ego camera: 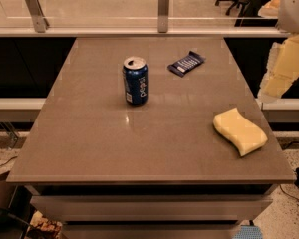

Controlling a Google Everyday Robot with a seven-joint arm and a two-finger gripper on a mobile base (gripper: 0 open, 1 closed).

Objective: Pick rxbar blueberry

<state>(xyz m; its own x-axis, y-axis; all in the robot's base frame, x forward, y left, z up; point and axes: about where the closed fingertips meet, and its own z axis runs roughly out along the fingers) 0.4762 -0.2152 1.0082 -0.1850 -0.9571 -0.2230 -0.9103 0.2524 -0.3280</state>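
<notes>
table: brown table (89, 148) is filling most of the view, with a glass railing (99, 6) running behind its far edge.
arm: pale arm (295, 6) is showing at the top right corner, partly cut off by the frame, and is hanging down beside the table's right side.
gripper: gripper (281, 71) is hanging below that arm segment, just past the table's right edge and touching nothing; it is open.
sponge: yellow sponge (239, 131) is lying flat near the right front corner, the nearest thing to the gripper.
can: blue soda can (135, 81) is standing upright left of centre, with white vertical lettering reading like "pepsi".
rxbar blueberry: rxbar blueberry (187, 63) is lying flat on the far part of the table, behind and right of the can and apart from it. It is lying well to the left of the gripper. White lines of text are showing on the dark wrapper, too small to read.
</notes>
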